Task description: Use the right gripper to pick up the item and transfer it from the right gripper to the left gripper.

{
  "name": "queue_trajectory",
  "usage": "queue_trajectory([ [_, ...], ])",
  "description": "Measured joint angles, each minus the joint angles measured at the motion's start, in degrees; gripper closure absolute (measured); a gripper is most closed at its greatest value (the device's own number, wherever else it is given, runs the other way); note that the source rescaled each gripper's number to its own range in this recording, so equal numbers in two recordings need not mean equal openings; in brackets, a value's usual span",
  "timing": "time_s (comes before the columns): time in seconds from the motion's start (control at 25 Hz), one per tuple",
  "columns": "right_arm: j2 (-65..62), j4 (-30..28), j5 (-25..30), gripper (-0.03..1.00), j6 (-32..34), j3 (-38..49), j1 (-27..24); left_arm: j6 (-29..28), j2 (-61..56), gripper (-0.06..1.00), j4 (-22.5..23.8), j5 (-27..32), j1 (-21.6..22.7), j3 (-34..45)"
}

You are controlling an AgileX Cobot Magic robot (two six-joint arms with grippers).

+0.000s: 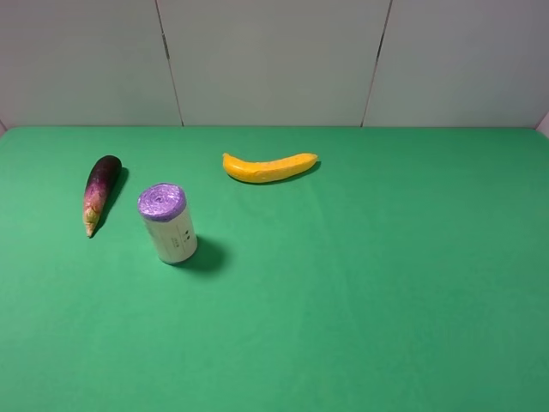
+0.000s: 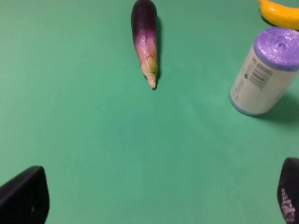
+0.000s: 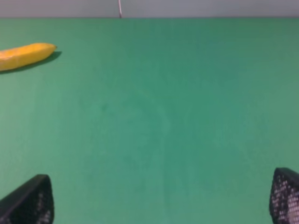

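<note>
The eggplant (image 1: 99, 190) lies on the green table at the far left, dark purple end toward the back, pale stem tip toward the front. It also shows in the left wrist view (image 2: 145, 41), well ahead of my left gripper (image 2: 159, 198), which is open and empty. My right gripper (image 3: 161, 198) is open and empty over bare green cloth; the eggplant is out of its view. Neither arm shows in the exterior high view.
A cream cylinder roll with a purple top (image 1: 166, 222) stands just right of the eggplant, seen too in the left wrist view (image 2: 265, 71). A yellow banana (image 1: 268, 166) lies at the back middle. White wall panels (image 1: 274, 60) stand behind the green table (image 1: 386, 283).
</note>
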Motion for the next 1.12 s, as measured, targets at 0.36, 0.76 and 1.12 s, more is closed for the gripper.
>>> queue_trajectory([
  [0.36,0.0,0.0,0.1,-0.03,0.0,0.0,0.0,0.0,0.0,-0.02,0.1,0.0,0.0,0.0],
  [0.76,0.0,0.0,0.1,-0.03,0.0,0.0,0.0,0.0,0.0,-0.02,0.2,0.0,0.0,0.0],
  [1.12,0.0,0.0,0.1,-0.03,0.0,0.0,0.0,0.0,0.0,-0.02,0.2,-0.1,0.0,0.0],
])
